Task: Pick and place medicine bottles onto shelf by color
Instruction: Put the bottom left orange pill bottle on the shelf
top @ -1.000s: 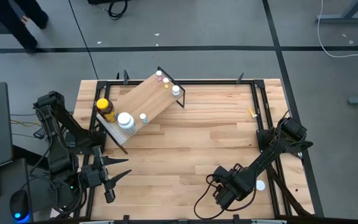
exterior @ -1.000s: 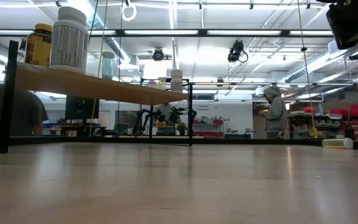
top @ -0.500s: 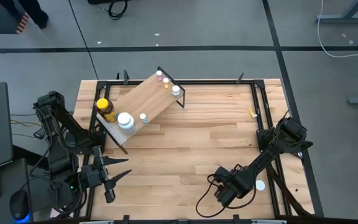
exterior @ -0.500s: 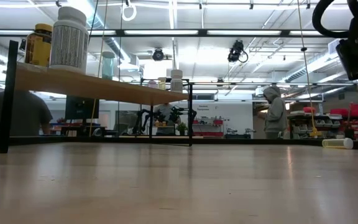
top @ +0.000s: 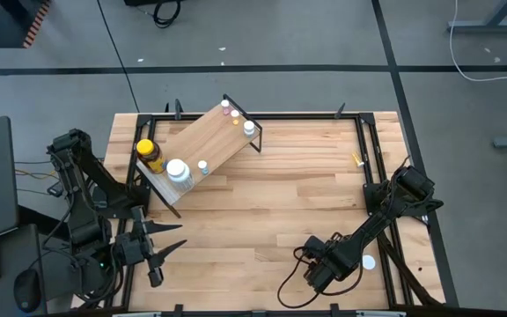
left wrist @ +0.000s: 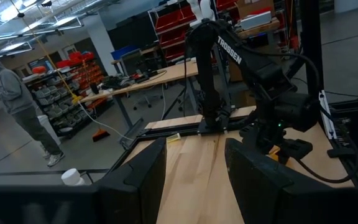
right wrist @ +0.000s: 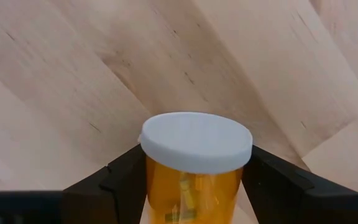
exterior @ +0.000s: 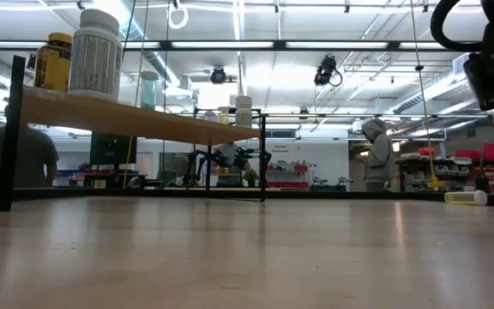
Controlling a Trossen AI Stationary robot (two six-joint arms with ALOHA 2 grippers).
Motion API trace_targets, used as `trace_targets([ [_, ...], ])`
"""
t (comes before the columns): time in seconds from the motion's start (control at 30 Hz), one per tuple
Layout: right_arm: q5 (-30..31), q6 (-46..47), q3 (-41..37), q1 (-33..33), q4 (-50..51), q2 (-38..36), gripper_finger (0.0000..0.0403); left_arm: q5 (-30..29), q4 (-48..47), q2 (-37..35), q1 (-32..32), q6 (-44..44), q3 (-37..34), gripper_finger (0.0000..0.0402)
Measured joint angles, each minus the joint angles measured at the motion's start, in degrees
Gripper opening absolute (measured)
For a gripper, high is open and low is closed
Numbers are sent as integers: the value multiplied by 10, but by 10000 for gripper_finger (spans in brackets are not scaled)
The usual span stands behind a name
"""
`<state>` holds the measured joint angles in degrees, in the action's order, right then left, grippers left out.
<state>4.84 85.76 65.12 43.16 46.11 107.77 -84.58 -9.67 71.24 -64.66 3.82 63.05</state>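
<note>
- Six bottles already stand on the shelf (top: 202, 141): an amber jar (top: 150, 156), a white bottle (top: 178, 172) and small vials.
- Right gripper (right wrist: 194, 186), near the table's front right, clamps an orange vial (right wrist: 192, 184), not yet shelved.
- One more vial (top: 357, 159) lies by the far right edge.
- Left gripper (left wrist: 194, 180) waits front left, fingers apart, empty.

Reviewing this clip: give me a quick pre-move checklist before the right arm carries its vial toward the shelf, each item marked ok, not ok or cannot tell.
1. Orange vial sits between the right gripper fingers: ok.
2. Grip firm enough to carry: cannot tell.
3. White cap on the vial: ok.
4. Free board space on the shelf between the bottle groups: ok.
5. Left gripper parked at the table's near left, off the route: ok.
6. Amber jar and white bottle upright on the shelf: ok.
</note>
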Motion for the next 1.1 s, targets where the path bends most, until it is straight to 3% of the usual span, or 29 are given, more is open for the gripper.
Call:
trace_targets([
  [0.53, -5, -22, 2, -2, -10, 0, 222, 0, 0, 0, 0, 0, 0, 172],
  [1.1, 51, -72, 46, -6, 1, -1, 213, 0, 0, 0, 0, 1, 0, 172],
])
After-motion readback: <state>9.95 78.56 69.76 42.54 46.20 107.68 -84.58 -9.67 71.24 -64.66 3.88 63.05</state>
